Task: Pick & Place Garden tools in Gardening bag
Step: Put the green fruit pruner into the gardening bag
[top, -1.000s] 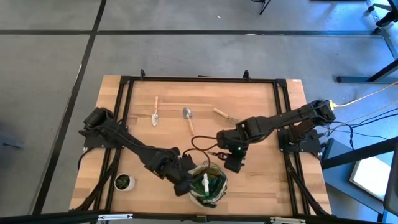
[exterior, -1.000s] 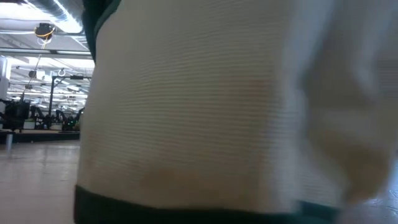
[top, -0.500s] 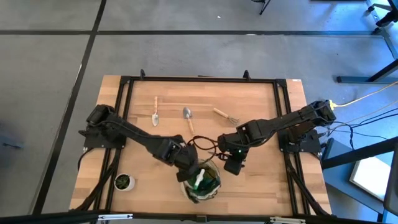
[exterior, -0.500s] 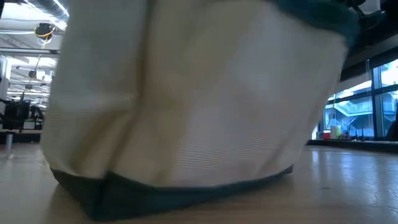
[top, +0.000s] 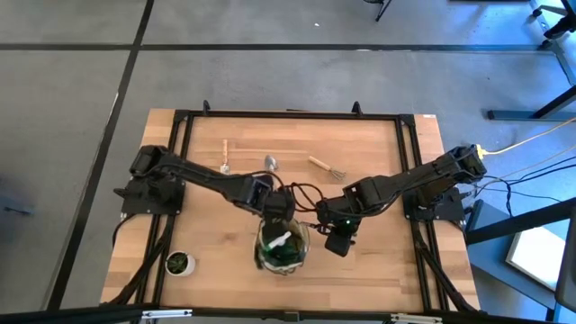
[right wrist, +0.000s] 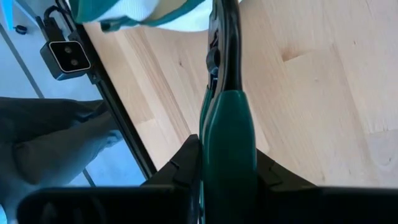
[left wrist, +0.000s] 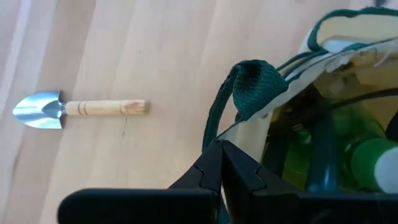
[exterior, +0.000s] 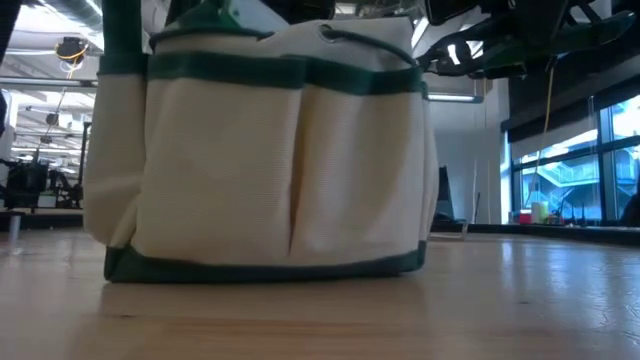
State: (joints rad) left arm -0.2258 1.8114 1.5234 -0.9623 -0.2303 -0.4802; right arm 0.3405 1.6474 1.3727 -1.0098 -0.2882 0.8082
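The gardening bag point(top: 282, 250) is seen standing upright on the worktop point(top: 378, 144), toward the near middle, and in the low view point(exterior: 265, 170) it fills most of the frame, khaki with green trim along top and bottom. The left gripper point(top: 274, 209) is right at the bag's far rim, and from the left wrist view its jaws point(left wrist: 222, 167) are pressed together on the bag's green edge, just below a dark green loop handle point(left wrist: 249, 87). Inside the bag the green spray bottle point(left wrist: 367, 165) can be made out, with its white trigger point(top: 279, 241) showing from above. The right gripper point(top: 335, 238) is positioned just right of the bag, and the pruning shears point(right wrist: 225, 134) are clamped between its jaws, the green handles running out past the fingers over bare wood, with the tip close to the bag's top rim. Still left out on the far part of the worktop: a small trowel point(top: 224, 162) to the left, another trowel point(top: 270, 163) near the middle (its silver blade and wooden handle also shown in the left wrist view point(left wrist: 81, 109)), and the little fork point(top: 326, 166) to the right. A small potted plant point(top: 179, 263) is sat at the near left, well apart from the bag.
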